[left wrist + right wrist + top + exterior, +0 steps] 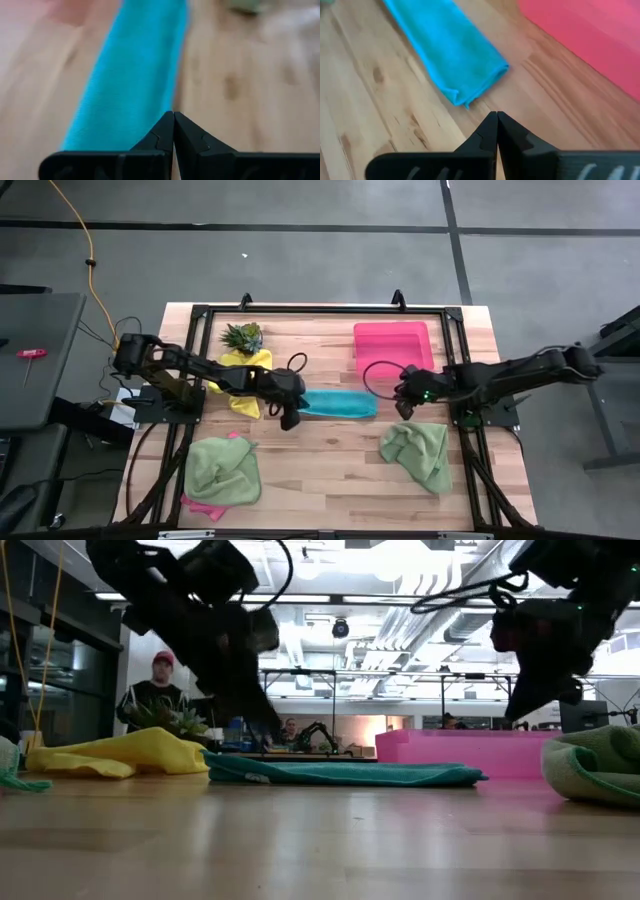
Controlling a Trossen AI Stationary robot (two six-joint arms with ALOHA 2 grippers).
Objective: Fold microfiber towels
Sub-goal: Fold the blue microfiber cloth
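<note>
A teal towel (338,404) lies flat on the wooden table, folded into a long narrow strip; the low view shows the same towel (340,773). My left gripper (290,418) is shut and hovers just off its left end (135,75), holding nothing. My right gripper (405,408) is shut too and hangs above the table past the strip's right end (470,85). A yellow towel (243,370) lies crumpled at the far left. One light green towel (222,470) lies on a pink towel (200,506) at the near left, and another light green towel (418,452) lies at the near right.
A pink tray (392,345) stands at the far right, close behind my right gripper. A small spiky plant (243,335) sits by the yellow towel. Black frame rails (330,310) border the table. Bare wood lies between the two green towels. A person (155,690) stands beyond the table.
</note>
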